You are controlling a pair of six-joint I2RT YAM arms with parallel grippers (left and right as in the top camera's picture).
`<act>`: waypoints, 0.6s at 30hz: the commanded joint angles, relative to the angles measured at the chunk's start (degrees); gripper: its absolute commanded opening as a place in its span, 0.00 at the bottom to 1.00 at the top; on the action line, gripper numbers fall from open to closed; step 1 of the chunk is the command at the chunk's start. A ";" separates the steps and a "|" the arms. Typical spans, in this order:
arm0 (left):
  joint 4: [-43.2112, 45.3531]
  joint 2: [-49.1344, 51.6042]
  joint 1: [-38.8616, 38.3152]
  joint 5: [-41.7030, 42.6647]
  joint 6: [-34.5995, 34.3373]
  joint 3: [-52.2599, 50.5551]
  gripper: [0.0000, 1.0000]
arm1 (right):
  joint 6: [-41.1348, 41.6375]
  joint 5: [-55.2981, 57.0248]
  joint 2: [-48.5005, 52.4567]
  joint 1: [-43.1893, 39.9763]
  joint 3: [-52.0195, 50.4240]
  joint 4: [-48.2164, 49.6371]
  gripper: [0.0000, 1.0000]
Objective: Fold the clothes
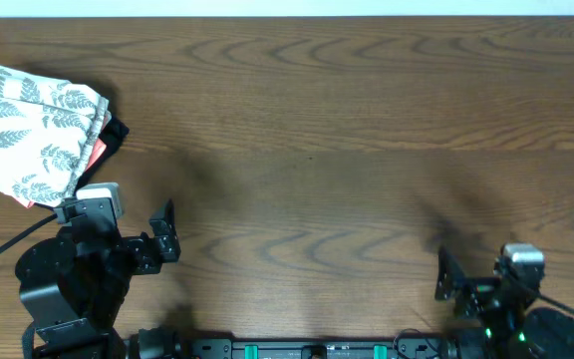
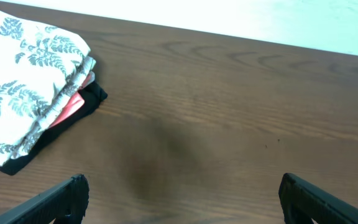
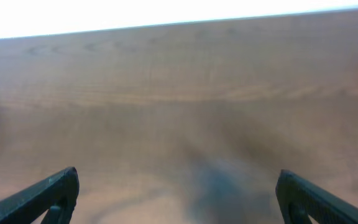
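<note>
The fern-print dress [image 1: 30, 125], judged light and limp, is best pinched at an edge; left gripper [image 1: 167, 231] and right gripper [image 1: 444, 276] are spread wide, empty.

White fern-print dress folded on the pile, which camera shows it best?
Left wrist. The white thin-fabric dress with grey-green fern print appears close and sharp, folded layers visible, though cropped at the frame edge. Overhead shows the dress whole but small. Right wrist shows none of it, only the brown wooden table.
</note>
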 commanded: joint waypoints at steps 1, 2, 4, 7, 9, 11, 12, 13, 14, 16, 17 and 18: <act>0.00 -0.22 0.20 0.57 -0.07 -0.11 0.98 | -2.21 0.61 -0.44 -1.33 -6.14 7.56 0.99; 0.00 -0.22 0.20 0.57 -0.07 -0.11 0.98 | -2.34 0.59 -0.44 -1.31 -8.11 10.93 0.99; 0.00 -0.22 0.20 0.57 -0.07 -0.11 0.98 | -2.36 0.61 -0.44 -1.31 -12.85 19.58 0.99; 0.00 -0.22 0.20 0.57 -0.07 -0.11 0.98 | -2.43 0.85 -0.44 -1.33 -19.26 32.15 0.99; 0.00 -0.22 0.20 0.57 -0.07 -0.11 0.98 | -3.15 1.42 -0.44 -1.33 -23.98 42.01 0.99; 0.00 -0.22 0.20 0.57 -0.07 -0.11 0.98 | -3.93 2.36 -0.44 -1.33 -28.00 50.36 0.99; 0.00 -0.22 0.20 0.57 -0.07 -0.11 0.98 | -4.50 3.61 -0.44 -1.33 -30.12 54.42 0.99; 0.00 -0.22 0.20 0.57 -0.07 -0.11 0.98 | -4.92 5.01 -0.44 -1.31 -29.79 54.12 0.99; 0.00 -0.22 0.20 0.57 -0.04 -0.11 0.98 | -5.49 6.60 -0.44 -1.33 -29.81 54.73 0.99; 0.00 -0.22 0.20 0.57 -0.07 -0.11 0.98 | -5.86 8.44 -0.44 -1.33 -29.79 54.38 0.99; 0.00 -0.22 0.20 0.57 -0.07 -0.11 0.98 | -5.81 8.55 -0.44 -1.31 -29.79 53.92 0.99; 0.00 -0.22 0.20 0.57 -0.07 -0.11 0.98 | -5.81 8.55 -0.44 -1.31 -29.79 53.33 0.99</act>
